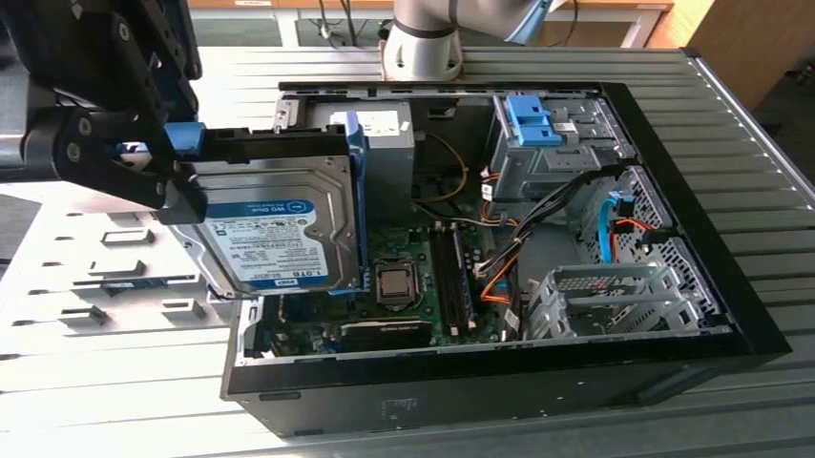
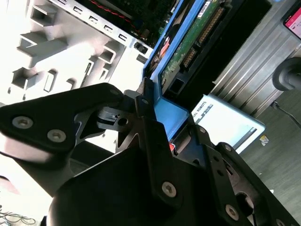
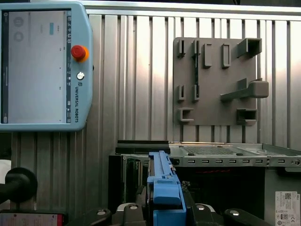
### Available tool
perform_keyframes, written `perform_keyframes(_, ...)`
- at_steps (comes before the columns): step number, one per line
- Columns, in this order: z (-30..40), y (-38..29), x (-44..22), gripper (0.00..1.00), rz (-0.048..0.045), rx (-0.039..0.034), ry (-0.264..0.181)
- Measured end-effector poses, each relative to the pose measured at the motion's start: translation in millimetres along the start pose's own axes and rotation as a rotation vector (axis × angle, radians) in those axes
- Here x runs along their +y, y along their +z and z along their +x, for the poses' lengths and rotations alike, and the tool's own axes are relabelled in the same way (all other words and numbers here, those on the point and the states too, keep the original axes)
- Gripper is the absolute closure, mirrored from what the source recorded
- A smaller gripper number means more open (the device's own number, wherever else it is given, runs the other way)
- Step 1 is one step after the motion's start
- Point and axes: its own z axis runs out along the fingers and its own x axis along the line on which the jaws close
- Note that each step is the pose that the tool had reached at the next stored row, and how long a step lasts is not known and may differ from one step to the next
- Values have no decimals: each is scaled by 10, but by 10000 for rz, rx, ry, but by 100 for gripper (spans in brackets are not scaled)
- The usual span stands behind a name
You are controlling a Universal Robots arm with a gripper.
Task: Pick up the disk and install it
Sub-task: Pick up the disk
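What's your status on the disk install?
Hand shut on disk by its blue frame. Disk held tilted above open computer case, not seated. Loose cables lie beside the drive cage.

Robotics laboratory or test cell. Grounds for finding: ribbed aluminium bench (image 1: 114, 410) carrying the base of a robot arm (image 1: 425, 43). Desktop computer case (image 1: 510, 401) laid open on that bench as a work piece, with boards and cabling exposed. Grey fixture plate (image 3: 216, 80) with raised holders flat on the same ribbed surface. Teach pendant (image 3: 42, 66) with red stop button (image 3: 78, 52) resting there too. Wood-coloured furniture (image 1: 732, 43) beyond the bench.
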Motion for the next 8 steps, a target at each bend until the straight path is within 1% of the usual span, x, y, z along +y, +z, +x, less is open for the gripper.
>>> perform_keyframes(8,0,0,-1,63,0,-1,0)
